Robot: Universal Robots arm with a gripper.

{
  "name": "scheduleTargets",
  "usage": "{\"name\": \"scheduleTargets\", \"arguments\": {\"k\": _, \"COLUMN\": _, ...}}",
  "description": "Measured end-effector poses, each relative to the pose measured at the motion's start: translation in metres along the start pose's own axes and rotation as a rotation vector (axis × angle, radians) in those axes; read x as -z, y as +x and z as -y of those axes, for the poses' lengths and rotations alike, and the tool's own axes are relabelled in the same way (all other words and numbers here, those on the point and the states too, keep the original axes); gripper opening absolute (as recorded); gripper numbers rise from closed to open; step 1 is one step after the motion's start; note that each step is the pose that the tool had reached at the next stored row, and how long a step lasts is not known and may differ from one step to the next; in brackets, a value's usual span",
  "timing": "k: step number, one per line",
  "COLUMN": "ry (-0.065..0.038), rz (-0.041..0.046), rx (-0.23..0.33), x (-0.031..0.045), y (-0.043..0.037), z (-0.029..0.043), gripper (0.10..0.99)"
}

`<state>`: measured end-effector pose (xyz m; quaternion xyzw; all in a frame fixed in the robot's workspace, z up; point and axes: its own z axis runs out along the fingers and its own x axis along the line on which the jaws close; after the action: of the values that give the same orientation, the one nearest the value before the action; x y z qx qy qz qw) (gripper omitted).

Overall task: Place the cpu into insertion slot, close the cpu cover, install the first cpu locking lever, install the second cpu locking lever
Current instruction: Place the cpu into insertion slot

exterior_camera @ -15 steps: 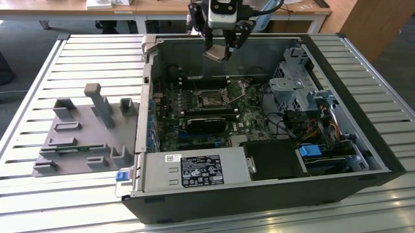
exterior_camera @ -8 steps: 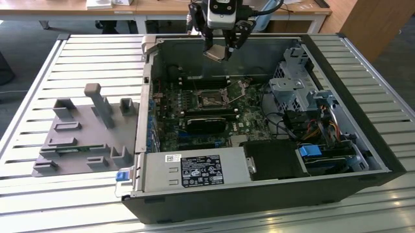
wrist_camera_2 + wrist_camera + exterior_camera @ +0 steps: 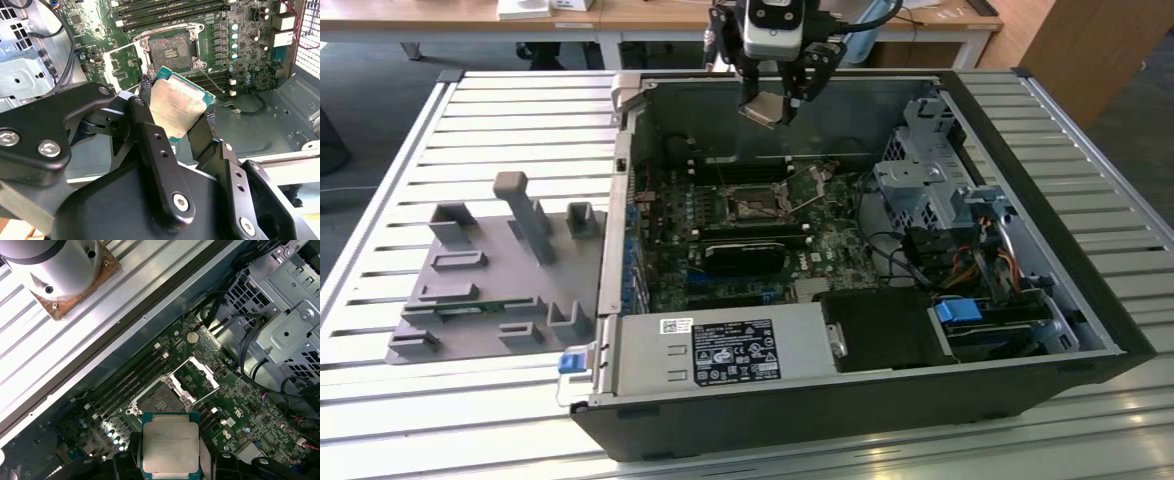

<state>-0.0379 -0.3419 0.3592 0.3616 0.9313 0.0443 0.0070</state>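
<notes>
1. Plainly had the cpu [image 3: 175,107] in hold: pinched by two opposite edges between the black fingertips [image 3: 146,85] of the gripper [image 3: 771,108], closed no further than the chip's width, with nothing else in the grasp.
2. Hung high in the exterior view, over the far wall of the open computer case [image 3: 881,420], well apart from the green motherboard [image 3: 670,290] below.
3. Carried the chip tilted rather than flat, with the dull metal top and thin green rim turned toward the cameras in both wrist views.
4. Showed the insertion slot [image 3: 155,401] bare and dark-centred, not yet filled.
5. Showed the cpu cover [image 3: 205,372] swung open, just beside the slot on the side toward the drive cage [image 3: 285,325]; seen from outside, on the exterior view's right of the slot.
6. Could not make out the two locking levers with certainty: thin metal wires near the socket, too fine to call latched or free.
7. Placed the slot below the chip and nearer the middle of the case, so down and inward from the gripper, with clear air between.
8. Judged the chip's edges turned somewhat against the slot's edges in the first wrist view, besides the tilt; hard to tell by how much.
</notes>
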Motion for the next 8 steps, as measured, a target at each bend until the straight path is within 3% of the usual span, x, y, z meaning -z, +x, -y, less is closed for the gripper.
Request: {"name": "scheduleTargets", "arguments": {"k": 8, "ry": -0.001, "rz": 0.0027, "rx": -0.031, "x": -0.0001, "y": 0.0000, "z": 0.0000, "gripper": 0.541}}
